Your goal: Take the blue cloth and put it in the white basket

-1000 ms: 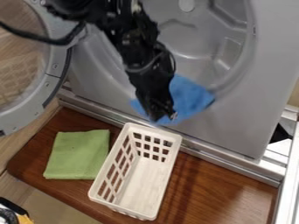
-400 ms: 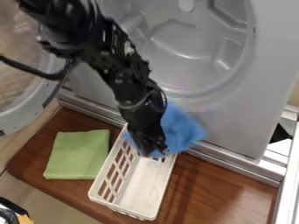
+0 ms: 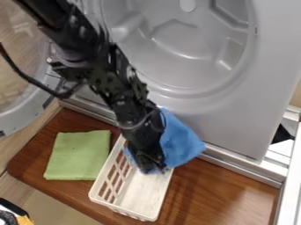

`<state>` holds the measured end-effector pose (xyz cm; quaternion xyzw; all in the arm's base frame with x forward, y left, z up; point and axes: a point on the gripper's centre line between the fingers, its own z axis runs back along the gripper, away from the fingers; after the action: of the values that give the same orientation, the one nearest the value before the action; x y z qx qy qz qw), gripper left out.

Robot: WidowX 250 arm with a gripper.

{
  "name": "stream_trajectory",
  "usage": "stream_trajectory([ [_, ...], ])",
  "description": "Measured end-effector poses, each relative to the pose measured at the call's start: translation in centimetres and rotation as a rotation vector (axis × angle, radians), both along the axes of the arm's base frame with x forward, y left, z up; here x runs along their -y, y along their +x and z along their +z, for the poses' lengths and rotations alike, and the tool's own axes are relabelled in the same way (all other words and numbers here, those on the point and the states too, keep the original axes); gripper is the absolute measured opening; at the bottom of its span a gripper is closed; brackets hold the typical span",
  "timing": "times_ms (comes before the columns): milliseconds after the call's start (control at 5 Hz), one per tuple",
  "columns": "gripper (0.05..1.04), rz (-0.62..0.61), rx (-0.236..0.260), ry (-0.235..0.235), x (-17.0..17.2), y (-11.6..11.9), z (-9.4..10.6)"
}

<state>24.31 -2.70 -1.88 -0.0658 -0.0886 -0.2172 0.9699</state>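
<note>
Claw point(image 3: 154, 168) and blue cloth point(image 3: 178, 141) seemingly lower

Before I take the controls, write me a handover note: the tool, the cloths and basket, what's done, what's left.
Tool: holding the blue cloth, over the far half of the basket.
Blue cloth: bunched around the tool, part of it hanging out past the basket's right side in the picture; whether it touches the rim I can't tell.
White basket: upright on the brown wooden board.
Green cloth: folded flat, left of the basket; not part of the job.
Done: blue cloth grasped and over the basket.
Left: bring the overhanging part inside, lower, release, back the tool off.
</note>
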Motion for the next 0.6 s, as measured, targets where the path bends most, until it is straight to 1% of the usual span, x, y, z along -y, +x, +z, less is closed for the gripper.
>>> stream_trajectory([
  [200, 0.063, 0.009, -0.024, 0.016, -0.3, -0.2, -1.7],
  [400, 0.063, 0.017, -0.049, 0.041, -0.7, 0.0, -2.6],
  [600, 0.089, 0.041, -0.077, 0.056, -1.0, -0.1, -3.4],
])
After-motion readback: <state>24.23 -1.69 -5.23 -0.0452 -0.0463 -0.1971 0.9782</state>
